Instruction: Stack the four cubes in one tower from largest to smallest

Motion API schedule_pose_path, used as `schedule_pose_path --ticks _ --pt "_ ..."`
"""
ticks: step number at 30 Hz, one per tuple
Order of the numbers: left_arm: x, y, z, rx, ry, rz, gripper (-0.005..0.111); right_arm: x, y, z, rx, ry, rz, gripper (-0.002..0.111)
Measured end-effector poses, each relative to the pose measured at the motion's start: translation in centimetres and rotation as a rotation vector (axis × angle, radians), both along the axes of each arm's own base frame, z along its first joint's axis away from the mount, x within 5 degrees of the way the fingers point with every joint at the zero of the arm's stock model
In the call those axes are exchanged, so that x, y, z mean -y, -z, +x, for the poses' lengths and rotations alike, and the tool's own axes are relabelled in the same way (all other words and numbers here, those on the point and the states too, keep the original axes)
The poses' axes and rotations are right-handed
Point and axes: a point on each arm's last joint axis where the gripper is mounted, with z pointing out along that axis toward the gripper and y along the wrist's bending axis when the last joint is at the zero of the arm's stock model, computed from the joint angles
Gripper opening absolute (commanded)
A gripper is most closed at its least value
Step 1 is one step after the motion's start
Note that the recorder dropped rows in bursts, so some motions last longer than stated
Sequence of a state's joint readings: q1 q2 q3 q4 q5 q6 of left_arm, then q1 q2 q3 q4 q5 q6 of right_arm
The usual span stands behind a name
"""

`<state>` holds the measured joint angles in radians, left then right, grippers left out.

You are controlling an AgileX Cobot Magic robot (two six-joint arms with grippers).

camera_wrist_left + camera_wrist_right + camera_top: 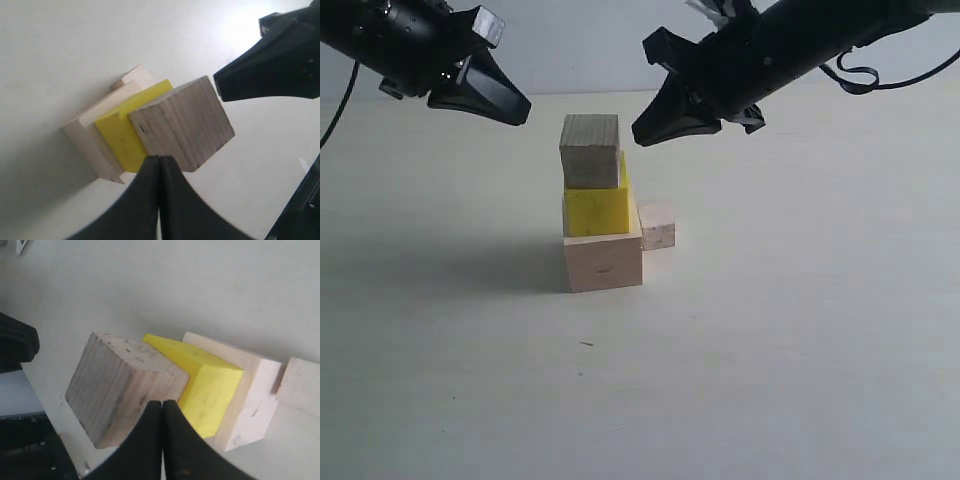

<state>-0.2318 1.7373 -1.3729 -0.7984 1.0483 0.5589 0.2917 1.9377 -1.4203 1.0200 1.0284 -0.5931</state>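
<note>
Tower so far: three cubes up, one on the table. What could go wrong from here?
1. The small wood cube on top looks slightly skewed on the yellow cube. The shut left gripper and right gripper hover close and could knock it.
2. The smallest cube lies close against the large cube; grasping it may bump the base.

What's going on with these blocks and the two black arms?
A robot is stacking cubes by size. Three are up: the large pale cube at the bottom, the yellow cube on it, a small wooden cube on top. The smallest cube sits on the table beside the base. The left arm and right arm hover either side of the top, jaws shut and empty.
</note>
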Motion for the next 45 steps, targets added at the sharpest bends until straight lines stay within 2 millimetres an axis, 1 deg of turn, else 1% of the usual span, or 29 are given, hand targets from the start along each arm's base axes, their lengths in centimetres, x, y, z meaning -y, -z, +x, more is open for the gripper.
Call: schedule_pose_path --ticks 4,7,11,16,45 --pt "0.0 -0.1 0.1 0.010 -0.004 -0.006 0.000 0.0 0.1 0.2 0.019 0.007 0.003 0.000" --pt "0.0 -0.1 0.1 0.013 -0.004 -0.006 0.000 -0.3 2.0 0.7 -0.028 0.015 0.006 0.000" --pt "0.0 -0.1 0.1 0.013 -0.004 -0.006 0.000 -0.4 3.0 1.0 -0.044 0.015 0.014 0.000" --pt "0.0 -0.1 0.1 0.016 -0.007 -0.006 0.000 -0.7 2.8 1.2 -0.030 0.023 0.056 0.000" --pt "0.0 -0.1 0.2 0.020 -0.011 -0.005 0.000 -0.8 2.6 1.5 0.012 0.035 0.084 0.000"
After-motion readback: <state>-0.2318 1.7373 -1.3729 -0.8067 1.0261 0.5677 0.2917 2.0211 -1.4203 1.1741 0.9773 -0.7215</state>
